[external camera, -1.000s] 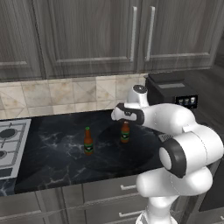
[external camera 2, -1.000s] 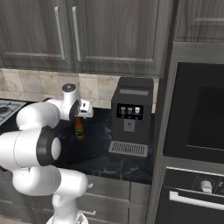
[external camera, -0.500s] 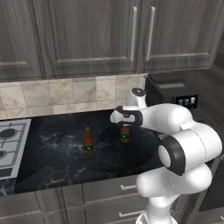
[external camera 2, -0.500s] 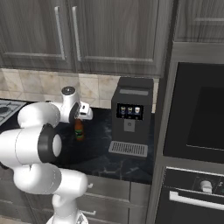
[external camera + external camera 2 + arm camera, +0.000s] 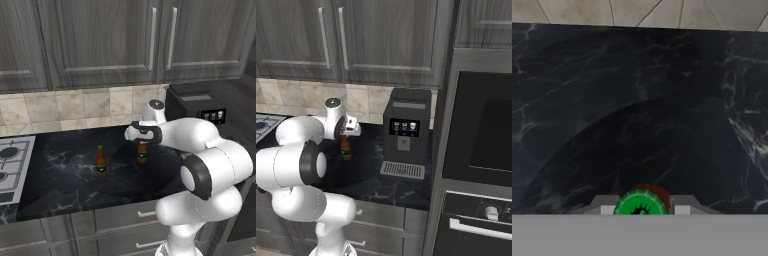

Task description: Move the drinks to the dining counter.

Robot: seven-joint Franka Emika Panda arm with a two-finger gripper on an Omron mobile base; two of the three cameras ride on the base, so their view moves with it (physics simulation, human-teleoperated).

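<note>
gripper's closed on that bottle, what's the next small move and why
Probably lift straight up. The gripper is shut around the neck of the right bottle, which stands upright on the black counter. The other bottle stands apart to its left, so a vertical rise should clear it before carrying.

Coffee machine (image 5: pixel 406 134), stove (image 5: pixel 10 162) — tiled backsplash (image 5: pixel 65 107), wall oven (image 5: pixel 481 150)

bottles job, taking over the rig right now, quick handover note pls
Gripper: shut on the right bottle, clamped at its green cap, bottle upright on the wall counter.
Left bottle: stands free on the same counter, nearer the stove.
Done: first bottle gripped, not visibly lifted.
Left: carry it to the dining counter, then come back for the other one.
</note>
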